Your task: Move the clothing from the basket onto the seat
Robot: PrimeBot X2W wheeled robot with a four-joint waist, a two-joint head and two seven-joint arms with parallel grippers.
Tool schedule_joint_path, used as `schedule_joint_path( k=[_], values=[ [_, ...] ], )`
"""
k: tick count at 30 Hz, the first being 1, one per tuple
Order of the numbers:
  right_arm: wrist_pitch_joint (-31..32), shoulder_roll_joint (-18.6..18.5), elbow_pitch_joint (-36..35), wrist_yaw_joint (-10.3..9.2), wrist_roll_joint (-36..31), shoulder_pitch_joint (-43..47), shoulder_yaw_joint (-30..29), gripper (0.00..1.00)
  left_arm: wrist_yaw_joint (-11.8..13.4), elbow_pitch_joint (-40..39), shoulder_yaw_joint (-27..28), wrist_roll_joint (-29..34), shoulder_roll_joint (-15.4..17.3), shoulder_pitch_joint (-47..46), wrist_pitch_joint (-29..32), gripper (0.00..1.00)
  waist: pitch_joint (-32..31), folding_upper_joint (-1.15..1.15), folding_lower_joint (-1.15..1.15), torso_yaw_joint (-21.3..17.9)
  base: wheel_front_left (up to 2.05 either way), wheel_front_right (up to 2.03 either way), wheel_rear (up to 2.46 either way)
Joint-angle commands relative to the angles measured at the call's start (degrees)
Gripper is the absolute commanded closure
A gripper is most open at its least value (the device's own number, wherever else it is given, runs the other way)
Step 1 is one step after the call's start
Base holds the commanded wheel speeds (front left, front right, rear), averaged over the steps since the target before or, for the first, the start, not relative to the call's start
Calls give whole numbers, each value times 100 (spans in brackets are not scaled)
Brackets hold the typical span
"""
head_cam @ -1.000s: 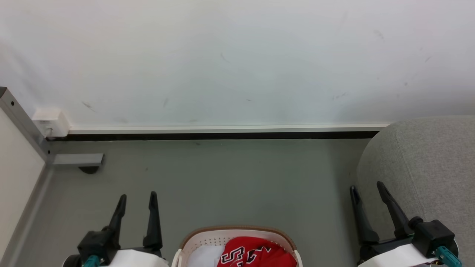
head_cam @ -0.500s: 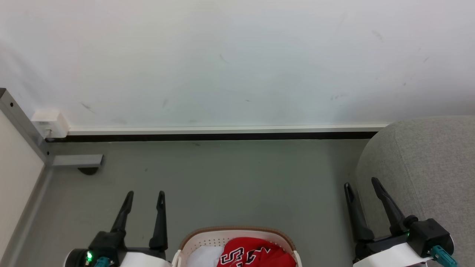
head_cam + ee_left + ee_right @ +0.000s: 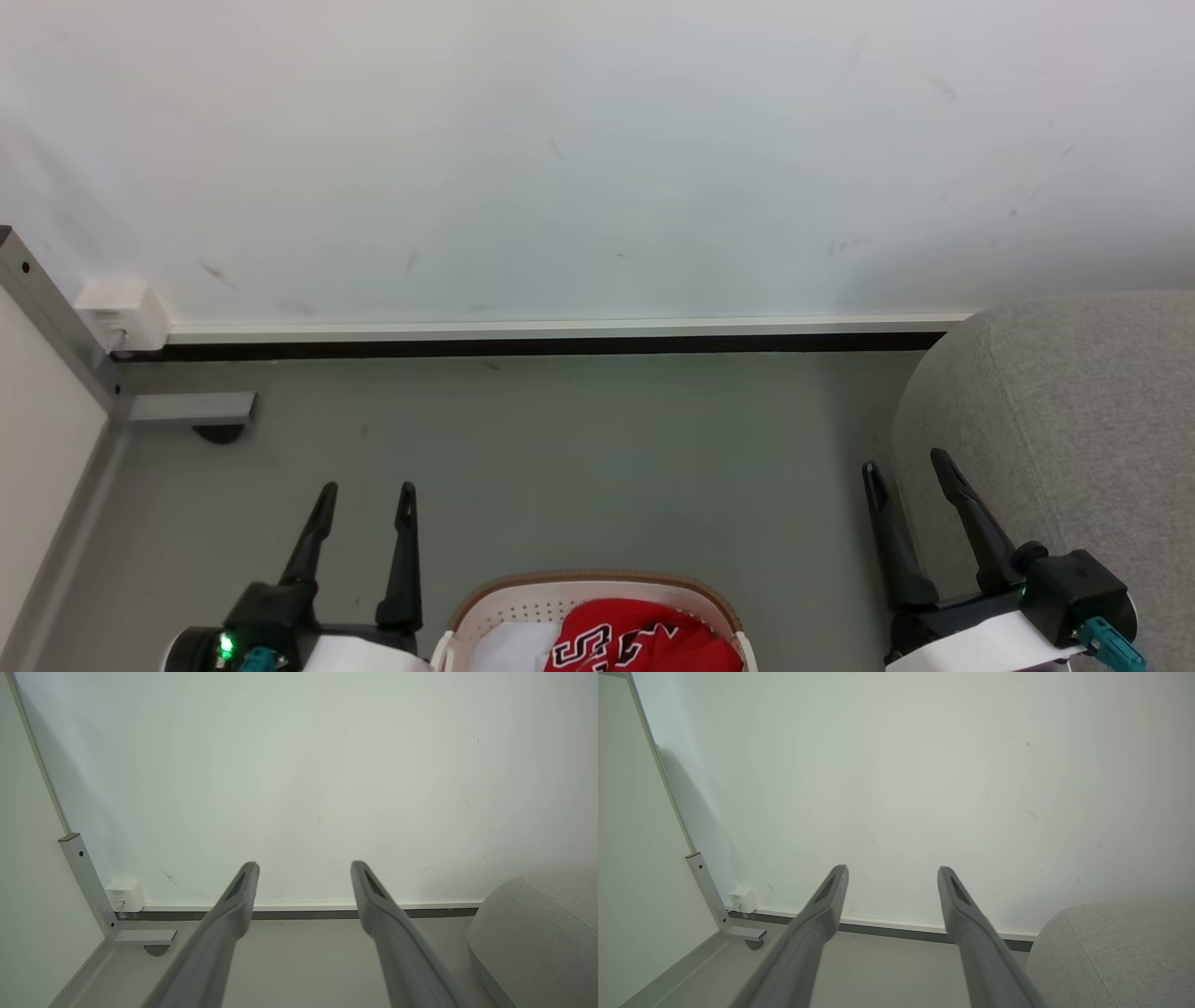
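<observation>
Cream-white perforated plastic basket w/ brown rim band (image 3: 597, 579) stands on grey floor (image 3: 579, 448), well off its wall-side edge. Bright-red jersey clothing w/ black-white lettering (image 3: 644, 635) lies inside basket. Large light-grey fabric seat (image 3: 1074, 401) occupies floor's right side. Left gripper (image 3: 366, 490) beside basket, right gripper (image 3: 904, 462) by seat: both spread wide, holding nothing.

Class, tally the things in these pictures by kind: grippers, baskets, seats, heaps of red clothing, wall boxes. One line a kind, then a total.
Grippers: 2 (left gripper, right gripper, both open)
Basket: 1
Seat: 1
Heap of red clothing: 1
Wall box: 1
Total: 6
</observation>
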Motion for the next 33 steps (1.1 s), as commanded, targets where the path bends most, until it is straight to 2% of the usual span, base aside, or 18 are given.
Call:
schedule_joint_path(
  k=[1,9,20,33],
  values=[
    [-17,-13,23,-12,21,-81,6,0,-10,12,10,30,44,6,-8,0,1,0,0,-6,0,0,0],
    [-17,-24,13,-12,39,-103,-1,0,18,-7,25,-47,43,63,-8,0,31,0,0,-129,0,0,0],
    [-8,0,-92,-12,63,-172,-189,0,-57,90,79,-31,41,-67,-8,0,369,0,0,-745,0,0,0],
    [-7,45,-311,-12,150,-423,-390,0,-213,1153,10,8,76,-628,-7,0,1268,0,0,-1395,0,0,0]
  ],
)
